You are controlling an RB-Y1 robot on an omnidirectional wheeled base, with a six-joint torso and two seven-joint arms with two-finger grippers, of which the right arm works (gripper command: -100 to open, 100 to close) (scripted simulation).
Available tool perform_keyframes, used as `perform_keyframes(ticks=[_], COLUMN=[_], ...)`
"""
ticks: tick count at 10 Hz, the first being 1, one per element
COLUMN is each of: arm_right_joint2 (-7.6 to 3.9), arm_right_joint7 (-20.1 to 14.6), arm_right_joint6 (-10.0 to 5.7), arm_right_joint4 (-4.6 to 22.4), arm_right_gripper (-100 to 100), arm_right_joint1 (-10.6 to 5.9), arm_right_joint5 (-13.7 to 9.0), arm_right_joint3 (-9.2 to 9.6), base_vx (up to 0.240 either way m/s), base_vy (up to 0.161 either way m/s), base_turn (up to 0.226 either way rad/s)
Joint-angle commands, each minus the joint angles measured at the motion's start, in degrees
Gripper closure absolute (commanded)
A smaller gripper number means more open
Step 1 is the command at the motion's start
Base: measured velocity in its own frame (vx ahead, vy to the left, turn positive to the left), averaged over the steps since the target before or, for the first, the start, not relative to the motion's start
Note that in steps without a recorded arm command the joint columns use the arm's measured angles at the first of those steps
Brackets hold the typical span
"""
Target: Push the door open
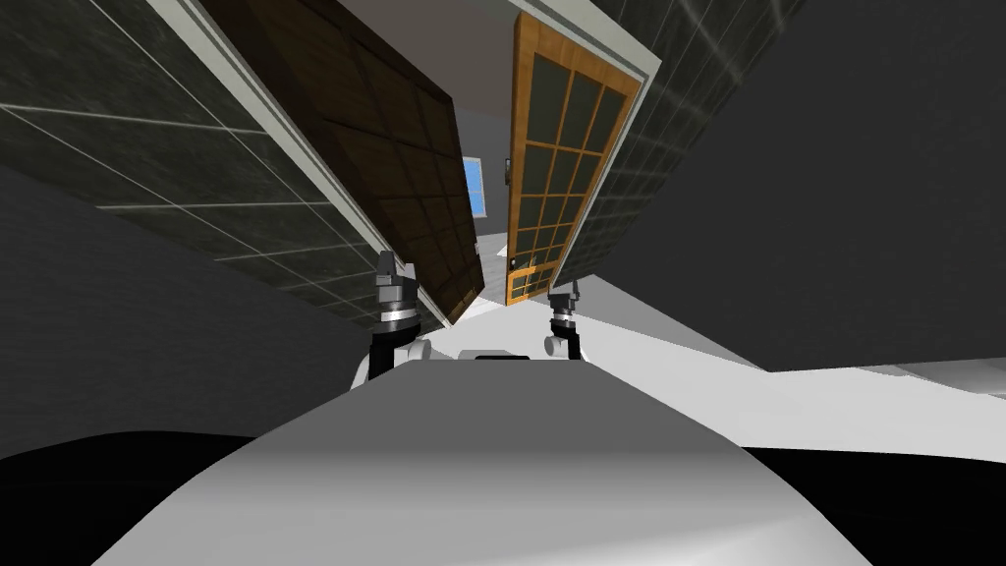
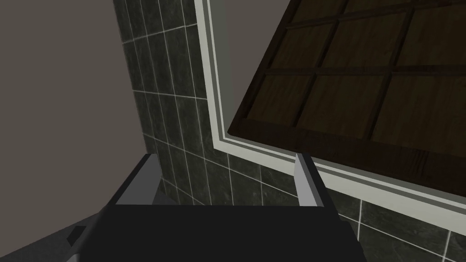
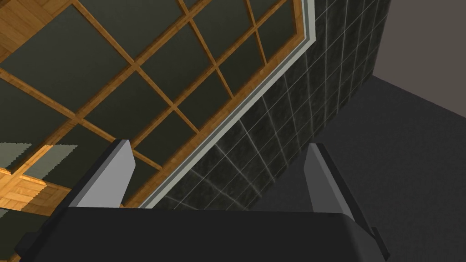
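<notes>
Pushing not begun, both leaves ajar | L gripper [image 2: 224, 157] open, dark door [image 2: 364, 91] just ahead, apart | R gripper [image 3: 219, 145] open, orange door [image 3: 113, 68] ahead | risk: we jam L gripper on white frame [image 2: 210, 91]

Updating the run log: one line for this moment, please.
left jaws open, near dark door leaf | right jaws open, near orange glazed leaf | both leaves ajar
</notes>
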Motion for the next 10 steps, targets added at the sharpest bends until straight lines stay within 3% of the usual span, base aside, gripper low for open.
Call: perform_keyframes(ticks=[1, 10], arm_right_joint2=[-0.34, -0.60], arm_right_joint7=[-1.73, -9.90], arm_right_joint6=[-0.44, -2.64], arm_right_joint4=[2.09, 13.54], arm_right_gripper=[-100, -100], arm_right_joint1=[-0.69, -4.76], arm_right_joint5=[-0.69, -3.96], arm_right_joint3=[-0.02, 0.62], base_vx=[0.080, 0.077], base_vy=[-0.067, -0.062], base_turn=[0.150, 0.146])
